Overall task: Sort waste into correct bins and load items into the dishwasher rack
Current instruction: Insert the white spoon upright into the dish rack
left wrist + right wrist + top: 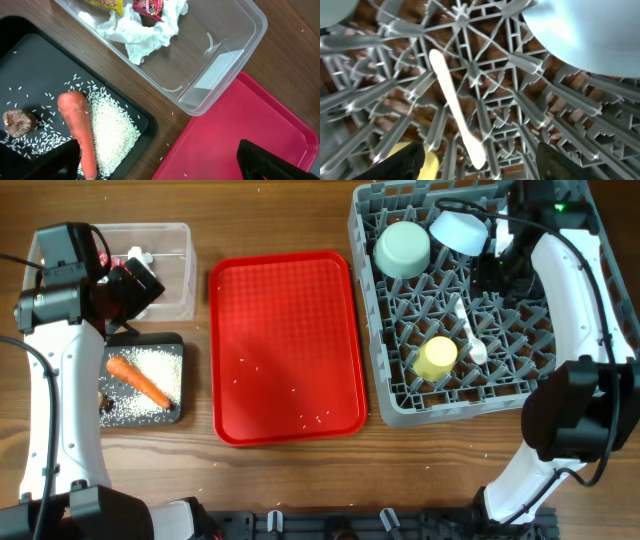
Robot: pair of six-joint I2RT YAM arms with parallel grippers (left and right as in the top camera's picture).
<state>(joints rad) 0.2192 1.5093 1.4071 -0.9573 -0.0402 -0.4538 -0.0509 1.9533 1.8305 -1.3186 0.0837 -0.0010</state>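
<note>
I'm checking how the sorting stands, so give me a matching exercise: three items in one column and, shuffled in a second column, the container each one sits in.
Column one:
1. orange carrot
2. crumpled white tissue
3. small yellow cup

Column two:
A. large grey plastic pegged rack
B. shallow black rectangular tray
C. clear rectangular plastic tub

Pairs: 1-B, 2-C, 3-A.
</note>
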